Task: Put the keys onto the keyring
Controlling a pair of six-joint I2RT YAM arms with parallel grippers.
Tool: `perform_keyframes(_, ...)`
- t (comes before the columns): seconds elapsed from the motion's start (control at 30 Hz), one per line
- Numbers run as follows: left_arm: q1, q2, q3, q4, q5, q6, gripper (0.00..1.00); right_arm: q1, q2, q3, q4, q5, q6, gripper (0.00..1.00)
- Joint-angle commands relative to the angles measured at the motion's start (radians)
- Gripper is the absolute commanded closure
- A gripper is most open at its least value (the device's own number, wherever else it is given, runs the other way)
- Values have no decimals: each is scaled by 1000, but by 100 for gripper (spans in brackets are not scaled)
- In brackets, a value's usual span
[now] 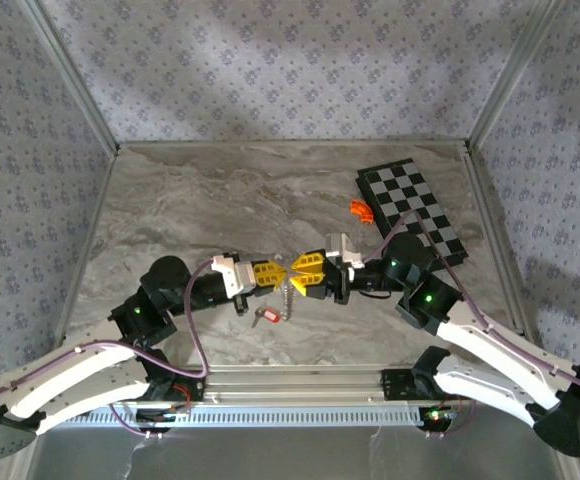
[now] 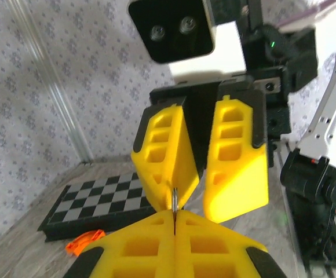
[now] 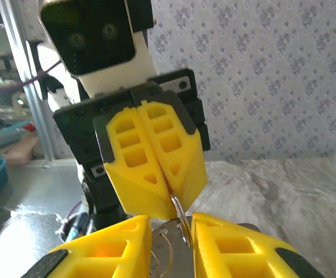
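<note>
Your left end effector (image 1: 281, 272) is clamped shut on the keyring (image 1: 288, 296). Its yellow, cut-out plastic fingers pinch the thin silvery wire loop edge-on, and the pale chain dangles just beneath them. Meeting it tip to tip, your right end effector (image 1: 297, 279) stands narrowly parted around the loop. The small red-headed key (image 1: 264, 316) lies on the grey marble tabletop (image 1: 190, 200), just below the left end effector on its near side.

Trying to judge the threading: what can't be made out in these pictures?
Top view: the key on the table is too small to tell whether it joins the keyring.
Left wrist view: the left hand has shut fingers that hide all but a sliver of the keyring.
Right wrist view: the keyring's lower part is cut off by the bottom edge, between the right hand fingers.
</note>
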Motion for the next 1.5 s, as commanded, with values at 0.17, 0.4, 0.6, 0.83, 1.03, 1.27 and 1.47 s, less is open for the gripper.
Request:
perform_keyframes(0.17,-4,54,183,-341,-14,168,100,86,0,99,-302,242,-220,74)
perform_keyframes(0.4,-4,80,232,-441,-5,196,100,114,12,105,-309,294,-249,75)
perform_keyframes(0.6,-4,86,240,-471,-1,201,100,135,15,111,-328,344,-274,75)
perform_keyframes(0.83,-4,95,246,-484,8,203,100,169,29,113,-335,374,-300,76)
perform_keyframes(1.03,-6,99,245,-487,11,202,100,190,40,111,-338,397,-318,82)
perform_keyframes(1.27,-6,99,240,-481,11,198,100,214,51,114,-349,432,-338,100)
perform_keyframes(1.47,-6,5,137,-326,-13,122,78,206,9,76,-290,368,-300,100)
